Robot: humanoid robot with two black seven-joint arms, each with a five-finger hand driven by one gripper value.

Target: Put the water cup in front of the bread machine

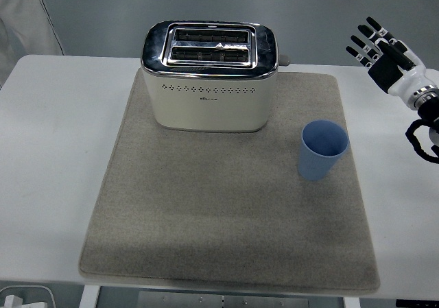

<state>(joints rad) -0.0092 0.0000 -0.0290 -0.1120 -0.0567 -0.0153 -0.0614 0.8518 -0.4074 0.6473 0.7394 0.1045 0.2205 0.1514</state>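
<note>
Right hand (385,53) hovered w/ fingers spread, empty, prob. above white table (48,136); blue plastic cup (322,149) upright on grey mat (226,212), right of cream toaster (209,75)

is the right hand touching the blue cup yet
Apart. The head view shows the right hand raised with fingers spread, bare table between it and the blue cup.

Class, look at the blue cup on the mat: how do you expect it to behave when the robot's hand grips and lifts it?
The cup looks thin-walled, plastic and empty, so it is probably light and may flex if squeezed. It stands upright and is narrower at the base than the rim, so a sideways nudge could tip it. The mat looks textured, so it likely won't slide easily.
</note>
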